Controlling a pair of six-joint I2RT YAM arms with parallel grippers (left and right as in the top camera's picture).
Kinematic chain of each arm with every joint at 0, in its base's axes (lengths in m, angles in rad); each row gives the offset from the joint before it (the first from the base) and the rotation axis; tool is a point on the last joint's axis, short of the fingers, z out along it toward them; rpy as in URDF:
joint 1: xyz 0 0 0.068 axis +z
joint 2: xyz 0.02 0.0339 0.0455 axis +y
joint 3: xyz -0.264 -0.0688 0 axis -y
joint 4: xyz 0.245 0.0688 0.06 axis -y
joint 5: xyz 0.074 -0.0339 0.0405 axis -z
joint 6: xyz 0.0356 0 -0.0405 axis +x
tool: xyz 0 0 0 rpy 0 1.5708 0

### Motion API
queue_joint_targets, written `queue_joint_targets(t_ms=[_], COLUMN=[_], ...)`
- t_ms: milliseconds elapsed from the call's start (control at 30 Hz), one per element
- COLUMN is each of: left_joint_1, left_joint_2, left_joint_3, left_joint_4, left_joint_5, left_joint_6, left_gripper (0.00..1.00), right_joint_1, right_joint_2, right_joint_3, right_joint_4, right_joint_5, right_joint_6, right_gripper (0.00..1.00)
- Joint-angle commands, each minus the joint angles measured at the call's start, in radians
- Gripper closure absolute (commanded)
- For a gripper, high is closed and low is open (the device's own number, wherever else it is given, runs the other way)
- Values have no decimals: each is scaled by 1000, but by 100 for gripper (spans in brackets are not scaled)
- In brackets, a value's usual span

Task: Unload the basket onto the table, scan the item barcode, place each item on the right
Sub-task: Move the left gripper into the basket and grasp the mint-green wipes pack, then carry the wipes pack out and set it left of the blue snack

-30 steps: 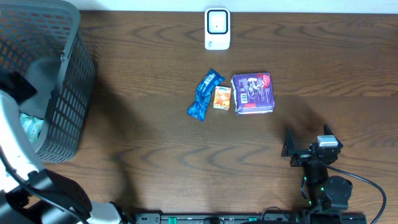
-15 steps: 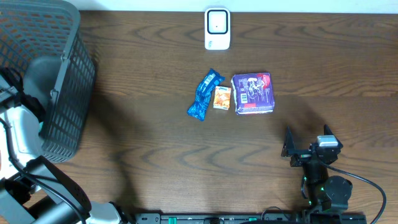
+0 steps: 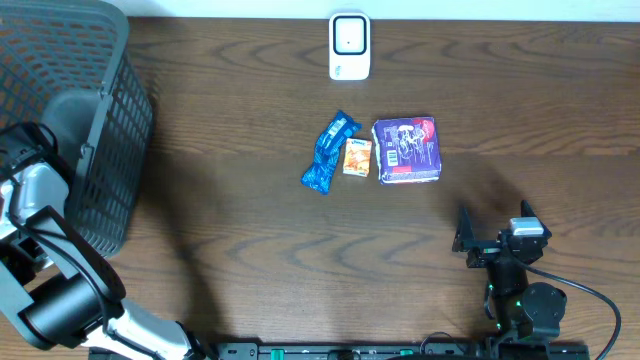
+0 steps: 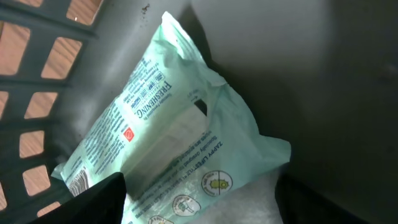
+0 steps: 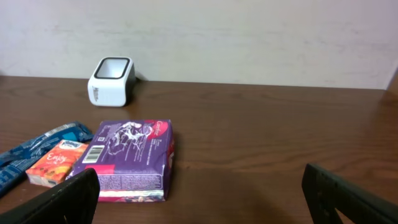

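Note:
Inside the dark mesh basket (image 3: pixel 100 120), a pale green wipes pack (image 4: pixel 180 137) with printed text slants between the two black fingers of my left gripper (image 4: pixel 199 196). The fingers press against its lower end, and a barcode corner shows by the left finger (image 4: pixel 93 199). In the overhead view the left arm (image 3: pixel 30 165) covers the pack. The white barcode scanner (image 3: pixel 349 45) stands at the table's far middle. My right gripper (image 3: pixel 495 225) rests open near the front right, holding nothing.
A blue packet (image 3: pixel 328 153), a small orange box (image 3: pixel 357 157) and a purple pack (image 3: pixel 406 150) lie in a row at the table's middle. The right wrist view shows the purple pack (image 5: pixel 127 158) ahead on the left and the scanner (image 5: pixel 112 79) beyond it.
The left arm has shifted within the basket, toward its floor. Its jaws have narrowed onto the green pack, which no longer shows from overhead. The right arm has not moved.

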State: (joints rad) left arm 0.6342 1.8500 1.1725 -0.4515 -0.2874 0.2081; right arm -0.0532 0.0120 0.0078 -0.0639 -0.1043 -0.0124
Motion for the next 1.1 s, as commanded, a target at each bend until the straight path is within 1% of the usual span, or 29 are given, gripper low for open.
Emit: queue_joint_targets(t_ms=[0,133,267,400,433,467,533,567,600,633,667,800,933,967,1033,1067], left_joint_1=[5,5,5,5,5,5,5,5,3,3,3,3,3,3,3,3], left_joint_2=[39,39,41,59,66,74,92,101,101,97,89,9,-134,-181,-280,-353], left_joint_3=[-10,-10,-10,-11,-11,-11,-11,-11,-11,-11,-10,-8,14,22,31,32], left_joint_4=[14,43,53,46,41,34,22,18,16,16,15,16,21,21,21,32], left_joint_5=[10,10,11,19,27,45,90,101,100,100,98,97,101,124,222,312], left_joint_6=[9,9,9,5,0,0,0,0,0,1,0,-5,-122,-144,-162,-163], left_gripper=[22,23,35,38,40,43,45,62,76,87,92,92,93,93,93,92], right_joint_1=[-5,-5,-5,-5,-5,-5,-5,-5,-5,-5,-5,-5,-5,-5,-5,-5], right_joint_2=[-5,-5,-5,-5,-5,-5,-5,-5,-5,-5,-5,-5,-5,-5,-5,-5], right_joint_3=[-2,-2,-2,-2,-2,-2,-2,-2,-2,-2,-2,-2,-2,-2,-2,-2], right_joint_4=[-3,-3,-3,-3,-3,-3,-3,-3,-3,-3,-3,-3,-3,-3,-3,-3], right_joint_5=[-6,-6,-6,-6,-6,-6,-6,-6,-6,-6,-6,-6,-6,-6,-6,-6], right_joint_6=[-15,-15,-15,-15,-15,-15,-15,-15,-15,-15,-15,-15,-15,-15,-15,-15], right_gripper=[1,1,1,1,1,1,1,1,1,1,1,1,1,1,1,1])
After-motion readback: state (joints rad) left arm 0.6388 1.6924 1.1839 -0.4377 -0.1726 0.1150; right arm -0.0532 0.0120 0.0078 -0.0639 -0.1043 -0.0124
